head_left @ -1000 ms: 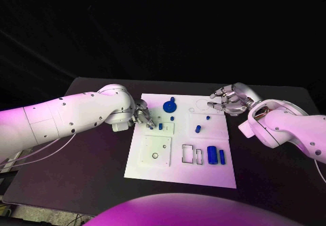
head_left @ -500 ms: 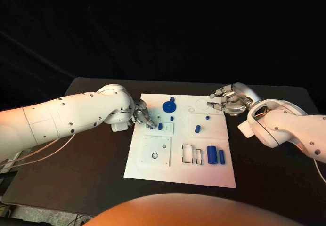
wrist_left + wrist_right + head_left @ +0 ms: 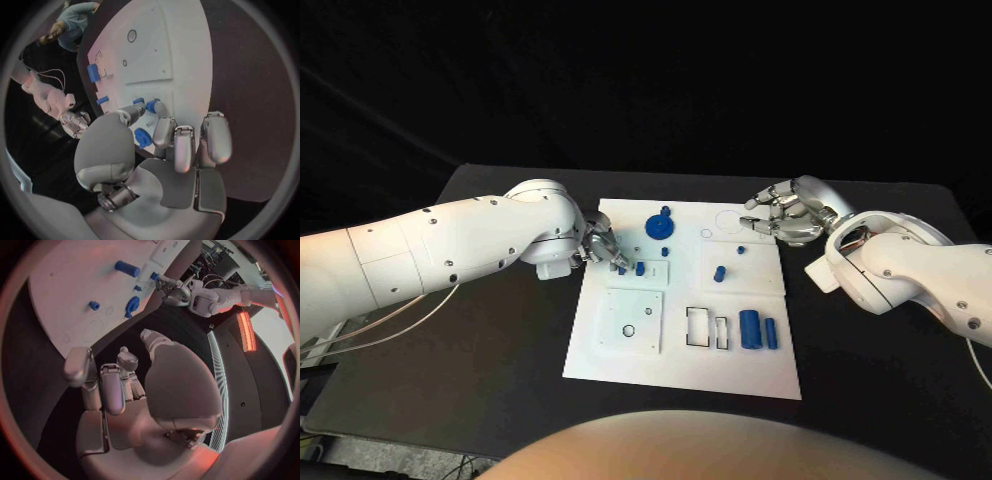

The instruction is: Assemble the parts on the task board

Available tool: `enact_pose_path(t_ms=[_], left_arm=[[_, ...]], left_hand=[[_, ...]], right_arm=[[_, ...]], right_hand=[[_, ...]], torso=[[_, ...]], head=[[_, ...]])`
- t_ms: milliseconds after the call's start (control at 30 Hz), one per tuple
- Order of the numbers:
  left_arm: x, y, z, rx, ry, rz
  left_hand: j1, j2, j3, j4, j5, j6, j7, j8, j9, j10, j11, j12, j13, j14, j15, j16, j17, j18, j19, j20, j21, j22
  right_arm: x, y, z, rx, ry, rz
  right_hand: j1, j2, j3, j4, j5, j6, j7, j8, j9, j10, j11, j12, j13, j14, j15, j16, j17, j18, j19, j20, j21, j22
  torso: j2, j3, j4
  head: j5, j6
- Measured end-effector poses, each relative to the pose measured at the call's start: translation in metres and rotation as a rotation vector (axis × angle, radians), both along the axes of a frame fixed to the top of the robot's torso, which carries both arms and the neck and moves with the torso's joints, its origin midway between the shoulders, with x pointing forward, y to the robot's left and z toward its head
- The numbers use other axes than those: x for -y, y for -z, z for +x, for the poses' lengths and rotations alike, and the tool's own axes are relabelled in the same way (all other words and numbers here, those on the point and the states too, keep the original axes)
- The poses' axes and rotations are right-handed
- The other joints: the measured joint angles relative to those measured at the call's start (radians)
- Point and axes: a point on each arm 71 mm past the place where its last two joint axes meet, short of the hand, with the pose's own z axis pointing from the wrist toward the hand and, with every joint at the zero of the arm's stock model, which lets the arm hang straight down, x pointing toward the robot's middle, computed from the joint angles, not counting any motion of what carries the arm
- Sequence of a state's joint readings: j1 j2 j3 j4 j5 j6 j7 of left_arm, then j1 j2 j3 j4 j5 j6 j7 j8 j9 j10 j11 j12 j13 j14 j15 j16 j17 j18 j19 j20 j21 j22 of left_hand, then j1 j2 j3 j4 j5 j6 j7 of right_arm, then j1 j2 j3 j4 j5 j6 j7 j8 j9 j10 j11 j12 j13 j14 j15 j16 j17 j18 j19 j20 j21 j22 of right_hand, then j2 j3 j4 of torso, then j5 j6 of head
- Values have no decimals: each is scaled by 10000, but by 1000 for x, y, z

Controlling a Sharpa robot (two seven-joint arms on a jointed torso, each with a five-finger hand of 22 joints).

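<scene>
On task board no readable writing; left hand fingertips at small blue part, grasp unclear; right hand curled, holding nothing.

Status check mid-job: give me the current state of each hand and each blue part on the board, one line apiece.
left hand: fingers at a small blue peg on the task board; whether it grips, cannot tell.
right hand: fingers curled, holding nothing, above the board's far right corner.
round blue part: resting on the board, untouched.
two blue cylinders: lying side by side, untouched.
</scene>
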State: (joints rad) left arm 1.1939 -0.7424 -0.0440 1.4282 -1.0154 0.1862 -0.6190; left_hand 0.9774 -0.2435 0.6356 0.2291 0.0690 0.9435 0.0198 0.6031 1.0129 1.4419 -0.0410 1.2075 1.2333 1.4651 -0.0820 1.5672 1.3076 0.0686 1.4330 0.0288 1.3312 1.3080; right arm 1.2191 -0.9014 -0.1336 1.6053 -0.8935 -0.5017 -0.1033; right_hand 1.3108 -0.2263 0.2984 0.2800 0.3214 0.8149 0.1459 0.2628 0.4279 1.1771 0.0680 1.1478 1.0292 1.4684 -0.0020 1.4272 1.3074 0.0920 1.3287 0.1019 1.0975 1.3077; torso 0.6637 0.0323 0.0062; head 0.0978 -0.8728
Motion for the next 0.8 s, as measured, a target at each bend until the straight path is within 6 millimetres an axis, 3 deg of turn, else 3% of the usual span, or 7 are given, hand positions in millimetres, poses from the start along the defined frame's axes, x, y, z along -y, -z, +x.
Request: enact_pose_path(t_ms=[233,400,800], left_arm=[[-2,0,-2,17,-76,-93],[-4,-1,-3,38,-133,-187],[-14,-4,-4,193,-466,-289]], left_hand=[[0,0,-81,82,-2,0,1,-21,-11,0,0,0,-1,0,0,0,0,0,0,0,0,-1],[1,0,-109,110,-1,1,1,-879,-11,-24,24,0,-15,0,0,0,0,0,0,-1,0,-1],[109,108,-108,110,0,-50,85,-965,-21,-21,21,0,-28,0,0,0,-1,1,-1,0,-41,-2]], right_arm=[[0,0,0,-5,4,-2],[0,0,0,-8,5,-2],[0,1,0,-12,8,-3]], right_hand=[[0,0,0,0,0,0,0,0,0,0,0,0,0,0,0,0,0,1,0,0,0,-1],[0,0,0,0,0,0,0,0,0,0,0,0,0,0,0,0,0,1,0,0,0,-1],[0,0,0,0,0,0,0,0,0,0,0,0,1,0,0,0,0,0,0,0,0,-3]], torso=[[0,0,-3],[-1,0,1],[-5,-1,5]], head=[[-12,0],[-18,0],[-26,0]])
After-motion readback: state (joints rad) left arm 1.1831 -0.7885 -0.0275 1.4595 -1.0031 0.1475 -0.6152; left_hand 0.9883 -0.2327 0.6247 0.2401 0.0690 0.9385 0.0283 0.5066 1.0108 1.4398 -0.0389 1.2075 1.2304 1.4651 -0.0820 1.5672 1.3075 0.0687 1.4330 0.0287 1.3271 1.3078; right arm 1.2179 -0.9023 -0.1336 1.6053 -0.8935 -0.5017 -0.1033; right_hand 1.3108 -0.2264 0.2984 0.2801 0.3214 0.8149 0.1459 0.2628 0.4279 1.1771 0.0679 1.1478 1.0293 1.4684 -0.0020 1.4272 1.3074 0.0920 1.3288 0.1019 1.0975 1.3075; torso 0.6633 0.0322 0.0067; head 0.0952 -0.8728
